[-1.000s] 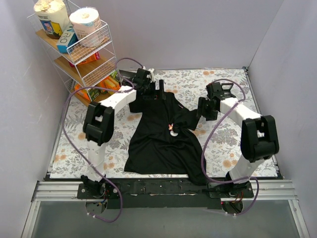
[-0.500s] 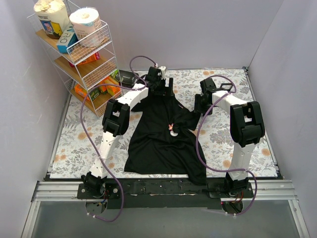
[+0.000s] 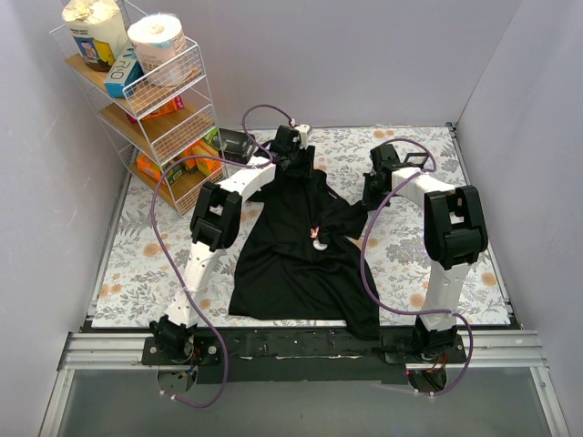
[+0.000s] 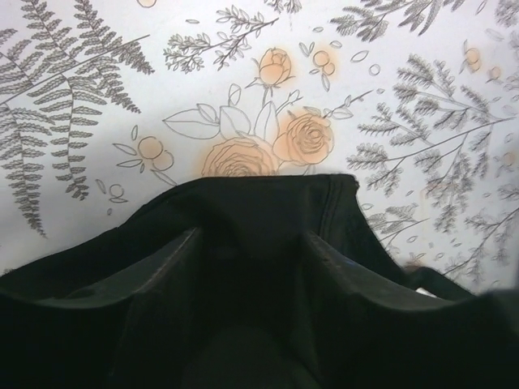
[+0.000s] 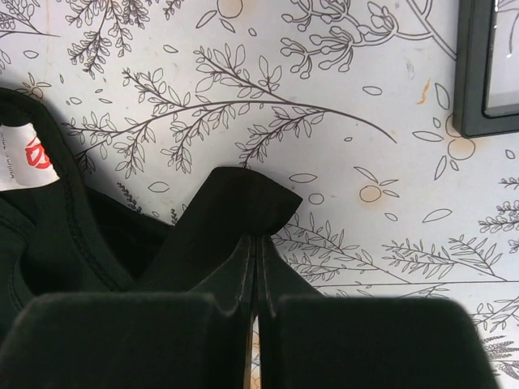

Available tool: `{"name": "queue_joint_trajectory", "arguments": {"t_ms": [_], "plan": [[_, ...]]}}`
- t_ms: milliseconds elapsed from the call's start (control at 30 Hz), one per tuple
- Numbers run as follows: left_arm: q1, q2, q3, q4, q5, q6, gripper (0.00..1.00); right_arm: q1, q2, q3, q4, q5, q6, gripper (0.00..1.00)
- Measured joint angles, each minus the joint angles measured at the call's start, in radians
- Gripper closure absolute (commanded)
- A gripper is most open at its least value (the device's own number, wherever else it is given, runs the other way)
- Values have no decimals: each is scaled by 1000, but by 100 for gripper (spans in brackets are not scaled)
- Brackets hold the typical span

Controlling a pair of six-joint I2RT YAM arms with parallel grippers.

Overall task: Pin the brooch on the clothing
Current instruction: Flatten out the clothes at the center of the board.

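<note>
A black short-sleeved T-shirt (image 3: 296,259) lies spread on a white tablecloth printed with grey ferns and orange roses (image 3: 428,264), its collar end towards the far side of the table and its hem towards the arm bases. A tiny roundish pink and white brooch (image 3: 319,241) rests on the front of the shirt, about the middle of the cloth and well apart from both claws. The left gripper (image 3: 293,166) is down at the far, collar end of the shirt. In its wrist view its two dark fingers (image 4: 162,263) stand partly apart with a raised fold of the black cloth filling the space between them, but I cannot tell whether they actually pinch it. The right gripper (image 3: 373,191) is at the shirt's far right edge. Its wrist view shows the jaws pressed together to a thin slit, nipping a small upturned flap of the black fabric at the tips (image 5: 256,243). A pale label with red print (image 5: 24,158) shows inside the collar just to the left of that flap. A small black square frame box (image 5: 486,65) lies on the tablecloth beyond it, and a white wire shelf rack (image 3: 150,100) holding packets and paper rolls stands at the far left corner.
</note>
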Motion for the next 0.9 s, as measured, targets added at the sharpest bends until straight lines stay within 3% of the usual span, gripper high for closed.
{"name": "queue_joint_trajectory", "arguments": {"t_ms": [67, 167, 500, 900], "plan": [[2, 0, -11, 11, -13, 5, 68, -7, 0, 0, 0, -5, 3, 99], [12, -1, -23, 26, -17, -9, 79, -20, 0, 0, -2, -14, 3, 99], [52, -41, -136, 130, 14, -76, 75, -138, -2, 0, -11, 50, -27, 99], [148, -48, -149, 137, 29, -102, 72, -219, -4, 13, -37, 185, -83, 99]]}}
